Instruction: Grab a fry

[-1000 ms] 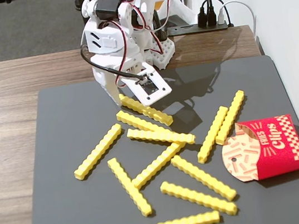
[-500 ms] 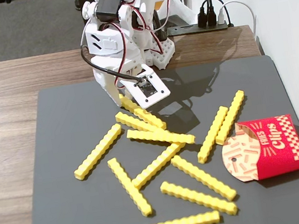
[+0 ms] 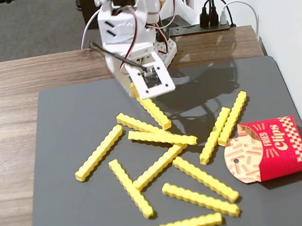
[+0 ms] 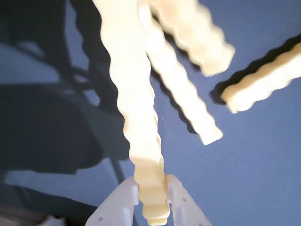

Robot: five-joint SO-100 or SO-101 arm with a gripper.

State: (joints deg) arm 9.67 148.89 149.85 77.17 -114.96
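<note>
White gripper [image 4: 151, 195] fingers are squeezing one end of the fry [image 4: 134, 99] at the bottom middle of the wrist view. It is looking light, stiff and bumpy, so holding nearer its middle is probably safer.

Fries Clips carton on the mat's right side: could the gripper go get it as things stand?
Probably not yet: the gripper is shut on a fry, so it must let go first. The carton itself lies uncovered on the mat.

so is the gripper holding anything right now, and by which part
Yes: the gripper is shut on a fry, pinching it at one end, with the rest of the stick reaching out ahead over the dark mat.
</note>
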